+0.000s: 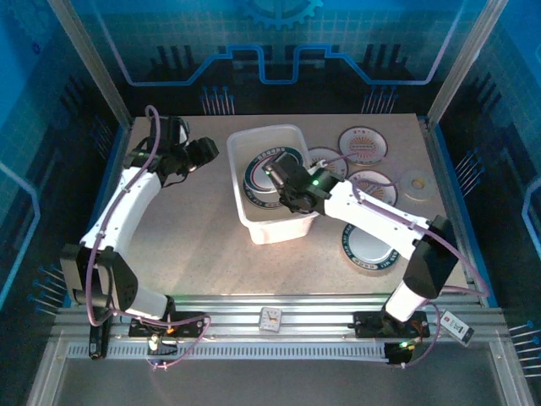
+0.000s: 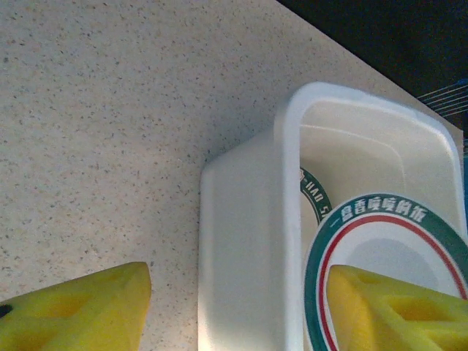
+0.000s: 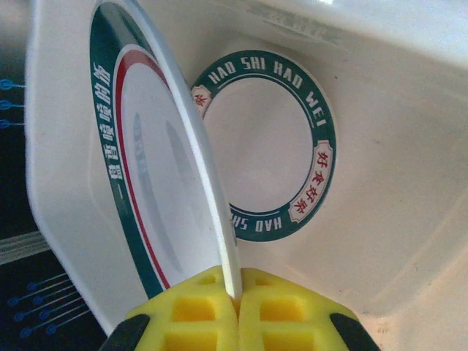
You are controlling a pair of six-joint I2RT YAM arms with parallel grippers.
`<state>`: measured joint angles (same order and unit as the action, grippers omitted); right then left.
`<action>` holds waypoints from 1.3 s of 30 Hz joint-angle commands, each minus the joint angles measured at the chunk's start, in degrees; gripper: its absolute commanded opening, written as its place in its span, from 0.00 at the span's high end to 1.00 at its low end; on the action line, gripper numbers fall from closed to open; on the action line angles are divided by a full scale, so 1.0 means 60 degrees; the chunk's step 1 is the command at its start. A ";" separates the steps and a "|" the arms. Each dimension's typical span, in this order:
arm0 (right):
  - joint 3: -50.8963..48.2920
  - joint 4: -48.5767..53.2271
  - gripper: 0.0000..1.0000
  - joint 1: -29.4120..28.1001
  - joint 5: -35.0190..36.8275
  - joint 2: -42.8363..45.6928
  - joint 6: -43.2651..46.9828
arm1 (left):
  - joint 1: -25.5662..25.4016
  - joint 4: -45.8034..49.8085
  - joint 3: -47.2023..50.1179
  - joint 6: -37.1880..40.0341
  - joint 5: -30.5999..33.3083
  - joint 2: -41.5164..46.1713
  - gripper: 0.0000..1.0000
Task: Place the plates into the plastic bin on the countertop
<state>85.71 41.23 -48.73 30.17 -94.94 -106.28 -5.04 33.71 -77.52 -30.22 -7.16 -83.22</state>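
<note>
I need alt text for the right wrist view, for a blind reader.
The right gripper, shut, pinches the edge of a green-rimmed plate held tilted inside the plastic bin. A second plate with a green lettered ring lies flat on the bin's floor.

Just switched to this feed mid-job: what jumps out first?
The right jaws pinch a green-rimmed plate on edge inside the plastic bin, above another plate lying flat on its floor. The left jaws stand open near the bin's left wall, and more plates wait on the countertop to its right.
</note>
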 commanded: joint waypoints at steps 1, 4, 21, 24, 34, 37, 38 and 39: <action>0.0528 0.0819 1.00 -0.0196 0.0638 -0.0414 -0.1250 | 0.0243 -0.0050 0.0146 0.0691 -0.0654 0.0331 0.34; 0.0835 0.1084 1.00 -0.0208 0.0575 -0.0919 -0.1757 | 0.0341 0.0057 0.0167 0.0906 -0.0816 0.0346 0.33; 0.2312 0.1670 1.00 -0.0254 0.1061 -0.2977 -0.2912 | 0.0371 0.0291 0.0395 0.1334 -0.0846 0.0410 0.32; 0.2404 0.1578 1.00 -0.0277 0.1167 -0.3199 -0.3202 | 0.0371 0.0394 0.0366 0.1393 -0.0864 0.0434 0.32; 0.2373 0.1137 1.00 -0.0301 0.1298 -0.3725 -0.4259 | 0.0356 0.0387 0.0512 0.1360 -0.0942 0.0284 0.32; 0.2233 0.0959 1.00 -0.0306 0.1319 -0.3797 -0.4452 | 0.0342 0.0374 0.0518 0.1336 -0.0977 0.0240 0.32; 0.2159 0.0855 1.00 -0.0301 0.1341 -0.3808 -0.4500 | 0.0342 0.0383 0.0512 0.1339 -0.0975 0.0240 0.32; 0.2099 0.0731 1.00 -0.0290 0.1333 -0.3819 -0.4493 | 0.0342 0.0386 0.0501 0.1342 -0.0978 0.0249 0.32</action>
<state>98.26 46.65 -49.63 34.96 -116.77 -118.56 -3.25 34.83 -75.16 -23.38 -11.66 -82.37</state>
